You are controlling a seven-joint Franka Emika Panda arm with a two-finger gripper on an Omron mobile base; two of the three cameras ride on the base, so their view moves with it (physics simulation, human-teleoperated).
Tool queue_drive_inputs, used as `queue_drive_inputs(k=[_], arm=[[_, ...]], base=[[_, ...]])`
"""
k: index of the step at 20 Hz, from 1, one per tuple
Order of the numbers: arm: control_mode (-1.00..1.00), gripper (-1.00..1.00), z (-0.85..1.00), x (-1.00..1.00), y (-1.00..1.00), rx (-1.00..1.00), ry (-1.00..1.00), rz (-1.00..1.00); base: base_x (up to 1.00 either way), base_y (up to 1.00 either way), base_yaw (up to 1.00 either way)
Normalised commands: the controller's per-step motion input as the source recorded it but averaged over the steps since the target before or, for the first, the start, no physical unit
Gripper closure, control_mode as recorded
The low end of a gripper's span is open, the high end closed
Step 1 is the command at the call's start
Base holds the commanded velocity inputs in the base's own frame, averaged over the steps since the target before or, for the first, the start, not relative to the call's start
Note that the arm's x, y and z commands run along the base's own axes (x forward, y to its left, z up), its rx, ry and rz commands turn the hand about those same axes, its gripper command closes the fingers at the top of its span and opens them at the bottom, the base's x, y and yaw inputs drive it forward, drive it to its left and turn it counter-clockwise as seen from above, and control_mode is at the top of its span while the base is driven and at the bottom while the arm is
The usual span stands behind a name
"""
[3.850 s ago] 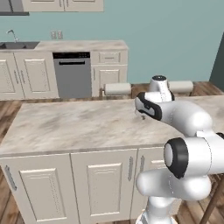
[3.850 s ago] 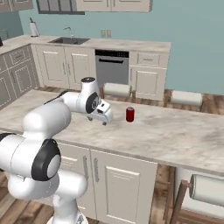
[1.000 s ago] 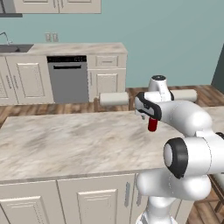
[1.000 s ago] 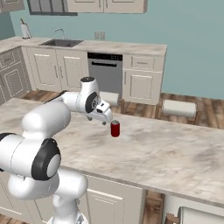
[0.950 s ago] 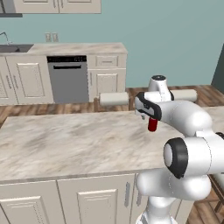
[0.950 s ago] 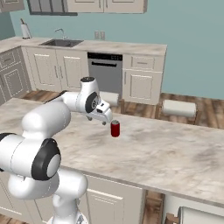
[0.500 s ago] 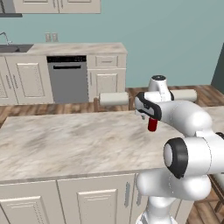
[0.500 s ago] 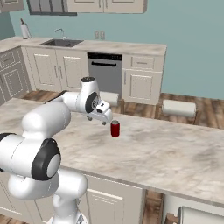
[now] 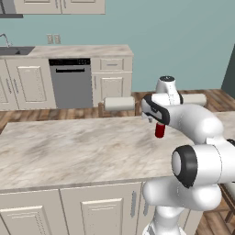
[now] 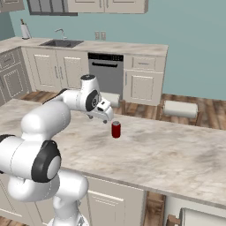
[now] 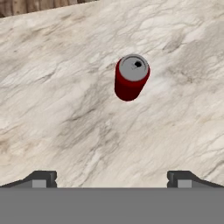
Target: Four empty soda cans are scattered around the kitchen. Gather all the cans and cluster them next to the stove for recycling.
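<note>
Standing upright on the marble counter (image 10: 176, 154), 1 red can (image 10: 116, 129) is seen just beside the gripper (image 10: 107, 115), jaws spread wide, nothing held.

A red soda can (image 11: 131, 78) with a silvery top stands upright on the marbled surface (image 11: 65, 109) — alone, untouched, near the far edge, its lid opening visible from above

Marble island counter (image 9: 69, 151), dishwasher (image 10: 105, 73) between cream cabinets (image 10: 143, 79), sink (image 10: 61, 43), teal wall (image 9: 174, 41)
</note>
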Motion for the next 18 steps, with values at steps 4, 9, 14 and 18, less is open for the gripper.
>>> queue_drive_inputs(k=[4,9,14,18], arm=[[-1.00,-1.00,0.17,0.13,0.00,0.00,-0.07,0.00],[-1.00,-1.00,0.14,0.18,-0.02,0.00,-0.04,0.00],[-1.00,-1.00,0.05,0.15,-0.07,0.00,-0.02,0.00],[-1.00,-1.00,0.01,0.10,-0.18,0.00,-0.03,0.00]], base=[[0.00,0.00,0.00],[0.00,0.00,0.00],[0.00,0.00,0.00],[0.00,0.00,0.00]])
